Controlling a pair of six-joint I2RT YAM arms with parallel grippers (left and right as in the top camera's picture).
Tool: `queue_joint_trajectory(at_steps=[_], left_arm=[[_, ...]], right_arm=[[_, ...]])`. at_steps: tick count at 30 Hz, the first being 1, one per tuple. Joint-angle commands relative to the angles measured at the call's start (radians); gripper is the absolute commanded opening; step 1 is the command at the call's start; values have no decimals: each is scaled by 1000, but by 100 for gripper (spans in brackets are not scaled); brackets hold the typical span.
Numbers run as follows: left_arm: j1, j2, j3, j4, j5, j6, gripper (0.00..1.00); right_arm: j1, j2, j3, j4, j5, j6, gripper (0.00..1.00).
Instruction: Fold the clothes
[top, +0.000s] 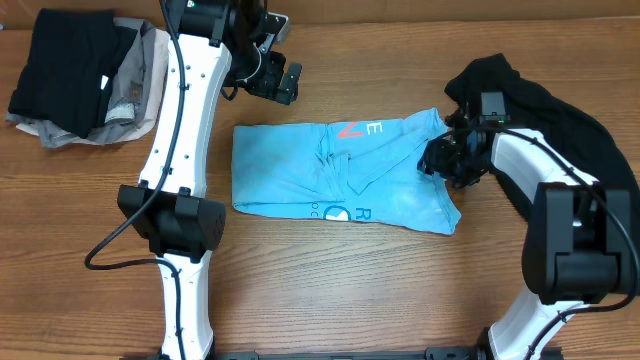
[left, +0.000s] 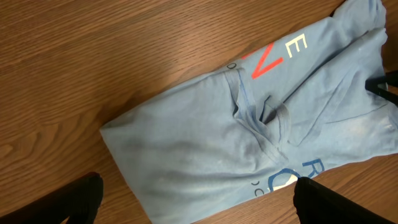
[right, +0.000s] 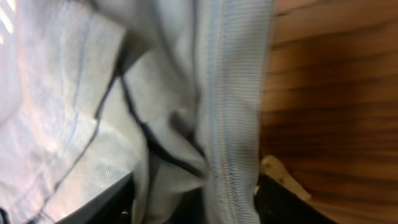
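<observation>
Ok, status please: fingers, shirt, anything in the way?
Left fingers open, off the blue shirt. Right fingers closing on its right edge. Shirt partly folded. Black garment close by the right arm.

The T-shirt (top: 340, 175) at the black right gripper (top: 434, 160) is showing light blue, carrying red and white letters and dark blue print. The garment (top: 570, 115) right of that gripper is presenting plain black. The pile (top: 80, 75) left of the black left gripper (top: 283, 84) is showing black over grey-beige. The table (top: 350, 290) is displaying brown wood grain.
</observation>
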Motion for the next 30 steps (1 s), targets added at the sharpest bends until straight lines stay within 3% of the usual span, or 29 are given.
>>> queue_joint_trajectory(at_steps=[1,7,20,30], left_arm=[[4,-11,23,1,-6,-10,100],[4,-11,23,1,-6,-10,100],[6,-11,23,16,-64,-10,100],[7,-11,23,38,-100,-10,100]], right_arm=[[16,43,-11,-6,-23,55,44],[-25,43,-10,-20,-19,76,4],[-269,-48,67,-248,-36,-17,4],[-137,-190,179,-333,-142,14,4]])
